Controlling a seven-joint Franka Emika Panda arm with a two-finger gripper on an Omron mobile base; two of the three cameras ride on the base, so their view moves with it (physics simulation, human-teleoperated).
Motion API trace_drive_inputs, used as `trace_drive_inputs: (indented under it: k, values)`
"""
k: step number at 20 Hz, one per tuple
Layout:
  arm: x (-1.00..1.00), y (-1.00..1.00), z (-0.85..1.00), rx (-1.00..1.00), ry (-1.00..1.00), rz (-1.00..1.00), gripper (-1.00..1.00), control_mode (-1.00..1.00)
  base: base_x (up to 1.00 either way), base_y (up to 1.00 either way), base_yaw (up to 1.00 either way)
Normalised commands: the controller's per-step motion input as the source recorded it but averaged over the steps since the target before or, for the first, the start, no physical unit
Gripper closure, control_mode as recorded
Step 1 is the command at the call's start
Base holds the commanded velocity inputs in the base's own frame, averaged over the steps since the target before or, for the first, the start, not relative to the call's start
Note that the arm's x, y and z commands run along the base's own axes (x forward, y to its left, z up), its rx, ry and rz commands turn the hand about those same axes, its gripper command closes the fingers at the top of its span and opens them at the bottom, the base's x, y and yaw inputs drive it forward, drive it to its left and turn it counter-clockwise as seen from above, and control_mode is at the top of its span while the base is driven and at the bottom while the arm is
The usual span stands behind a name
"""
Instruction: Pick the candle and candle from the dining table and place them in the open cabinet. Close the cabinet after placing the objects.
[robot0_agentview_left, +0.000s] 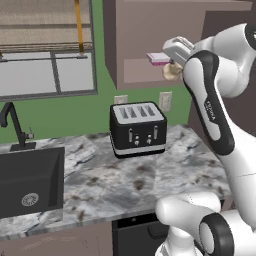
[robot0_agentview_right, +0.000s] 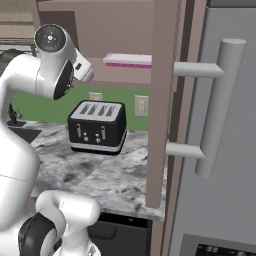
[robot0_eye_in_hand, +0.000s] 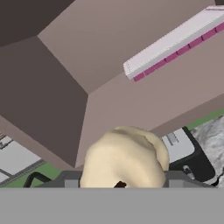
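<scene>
A squat cream candle (robot0_eye_in_hand: 124, 157) sits between the two fingers of my gripper (robot0_eye_in_hand: 122, 183), which is shut on it. In the left base view the gripper (robot0_agentview_left: 172, 66) holds the candle (robot0_agentview_left: 170, 73) up at the front lower edge of the open mauve-brown cabinet (robot0_agentview_left: 140, 40), level with its bottom shelf. The cabinet's inside (robot0_eye_in_hand: 131, 100) lies straight ahead of the hand. Its open door (robot0_agentview_right: 161, 100), with a silver bar handle (robot0_agentview_right: 216, 110), stands edge-on at the right. The dining table is out of view.
A flat white and pink box (robot0_agentview_left: 159, 58) lies on the cabinet shelf. Below, a black toaster (robot0_agentview_left: 137, 129) stands on the marbled counter (robot0_agentview_left: 115, 185), against the green wall. A black sink (robot0_agentview_left: 30, 185) and its faucet (robot0_agentview_left: 12, 125) are at the left.
</scene>
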Motion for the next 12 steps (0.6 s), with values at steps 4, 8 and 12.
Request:
trace_drive_inputs:
  k: [4, 8, 12]
  values:
    - [0.31, 0.11, -0.09, 0.0, 0.01, 0.01, 1.0, -1.0, 0.0, 0.0, 0.0]
    - [0.23, 0.06, -0.08, 0.01, 0.03, 0.01, 1.0, -1.0, 0.0, 0.0, 0.0]
    - [0.23, 0.01, -0.06, 0.02, 0.05, 0.01, 1.0, -1.0, 0.0, 0.0, 0.0]
